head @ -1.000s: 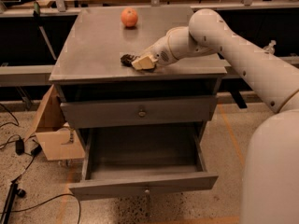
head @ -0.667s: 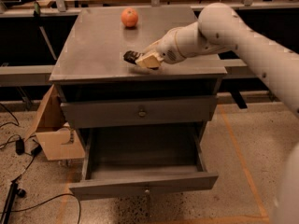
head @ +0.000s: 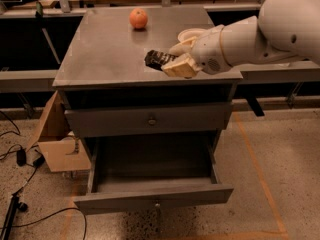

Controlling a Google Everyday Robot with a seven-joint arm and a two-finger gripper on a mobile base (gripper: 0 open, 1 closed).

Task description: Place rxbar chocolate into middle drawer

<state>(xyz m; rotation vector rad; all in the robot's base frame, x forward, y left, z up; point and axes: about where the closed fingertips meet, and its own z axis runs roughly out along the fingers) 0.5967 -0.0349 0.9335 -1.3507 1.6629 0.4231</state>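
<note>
Counting what stood in view gave one rxbar chocolate (head: 158,59), one round orange fruit (head: 138,18), one pale bowl (head: 190,33), two drawers and one gripper (head: 170,58). The bar was small, flat and rectangular, its wrapper dark brown-black and crinkled, with faint pale markings. It lay over the front right part of the grey tabletop (head: 105,49), well apart from the fruit at the back and in front of the bowl; it did not touch the surface. The gripper reached in from the right on a white arm (head: 255,36). Its beige fingers (head: 179,68) were closed to a narrow gap and pinched the bar's right end, while the left end stuck out free. Below the tabletop, the upper drawer (head: 150,120), with the taller front panel, was closed. The middle drawer (head: 155,198) beneath it was pulled out, its dark tray open to view and its low front panel bearing a small round knob. One cardboard box (head: 59,145) stood on the floor to the cabinet's left, beside some black cables (head: 20,156).
</note>
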